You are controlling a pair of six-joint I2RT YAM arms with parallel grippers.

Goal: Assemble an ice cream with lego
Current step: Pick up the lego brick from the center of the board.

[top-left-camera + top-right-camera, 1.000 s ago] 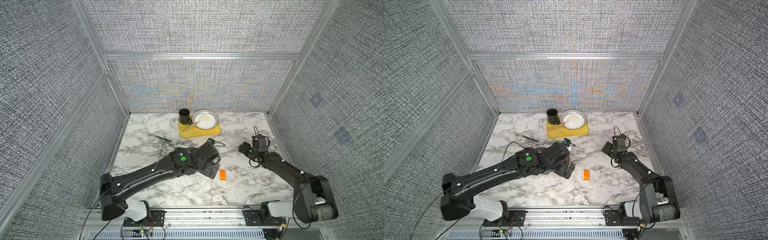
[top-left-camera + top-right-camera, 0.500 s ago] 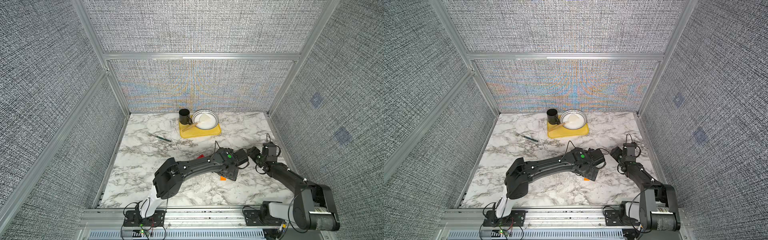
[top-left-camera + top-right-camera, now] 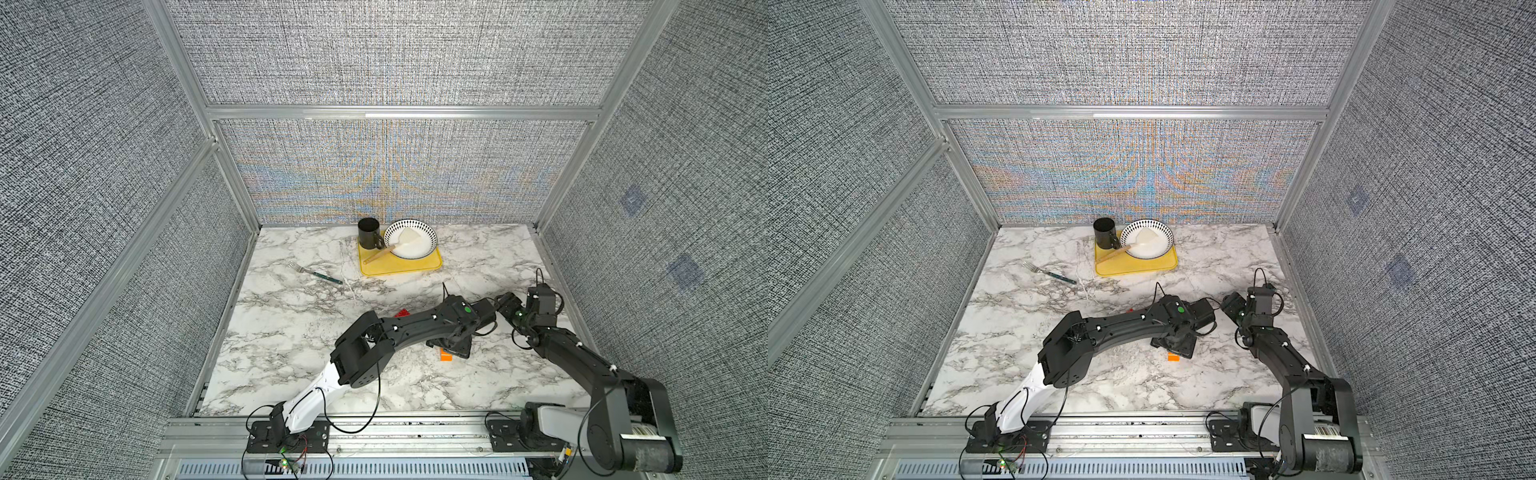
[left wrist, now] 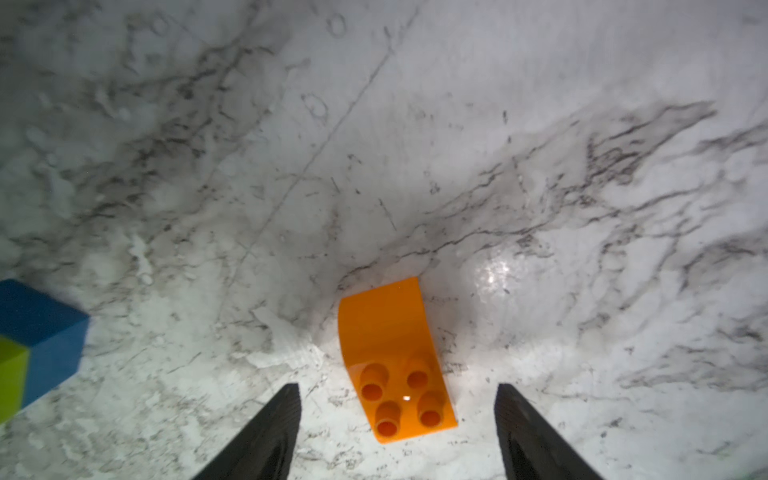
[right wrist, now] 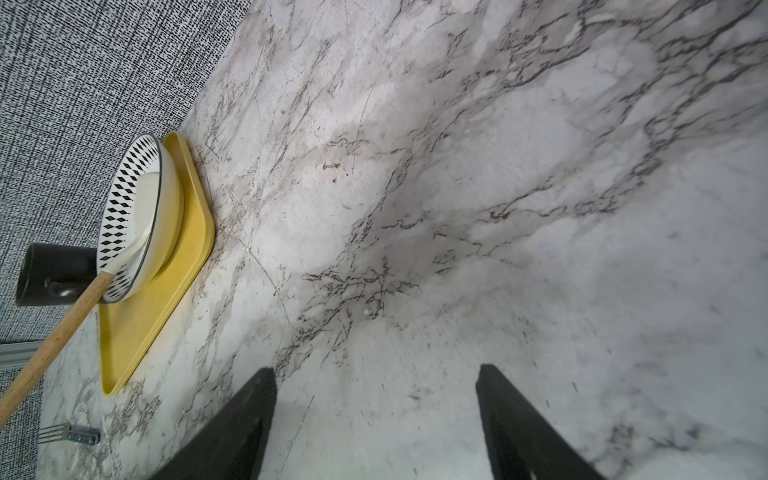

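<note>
Table read as a clock: 12 at the back wall, 6 at the rail where both arms are bolted.

- Left gripper (image 4: 397,390): jaws apart and pointing down at the white-and-grey marble tabletop (image 4: 540,187), about 4 o'clock from centre. Its black fingers (image 4: 274,432) stand either side of a small glossy orange brick (image 4: 395,361) made of plastic, with four studs at one end and a curved slope at the other. There is a gap on both sides and no contact shows. The brick sits on the marble, studs up.
- In both top views the gripper covers most of the orange brick (image 3: 446,356); only a sliver shows.
- The left wrist view shows a blue brick (image 4: 41,332) at the frame edge, well apart from the orange one, with a lime-green brick (image 4: 12,382) against it. Cannot tell whether they are joined.
- A red brick (image 3: 402,312) sits near centre, mostly hidden behind the left arm.
- Right gripper (image 5: 376,370): jaws spread, only bare marble between them. It hangs low at 3 o'clock (image 3: 507,304), close to the left arm's wrist.
- At 12 o'clock there is a flat yellow plastic tray (image 3: 401,268). On it stands a black mug (image 3: 369,232) beside a white bowl with a black diamond-patterned rim (image 3: 410,239). A pale spatula with a wooden handle (image 3: 380,253) rests in the bowl.
- At 10 to 11 o'clock lies a metal fork with a dark green handle (image 3: 318,273).
</note>
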